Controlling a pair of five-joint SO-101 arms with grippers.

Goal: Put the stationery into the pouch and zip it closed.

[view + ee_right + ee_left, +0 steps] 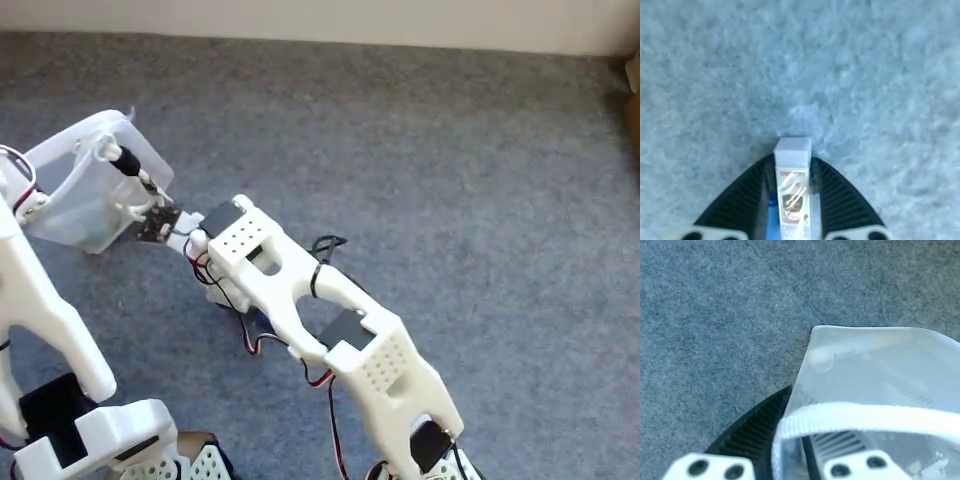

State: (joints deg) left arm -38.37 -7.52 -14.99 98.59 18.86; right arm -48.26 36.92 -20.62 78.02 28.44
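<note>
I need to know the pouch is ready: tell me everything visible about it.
The pouch is translucent, clear plastic by its look, with a white zip band along its mouth. It is held tilted at the left of the grey carpet, mouth seemingly open. The left gripper is clamped on its wall by the band. Contents cannot be made out.

No legible txt, red print on eraser (792, 192) sleeve too blurry to read

A grey, carpet-textured floor (470, 150) is stretching right across the scene, its nap catching the light unevenly. Along the far edge a pale strip (350, 18) is running, and at the right edge a brown sliver (634, 100) is poking in.
</note>
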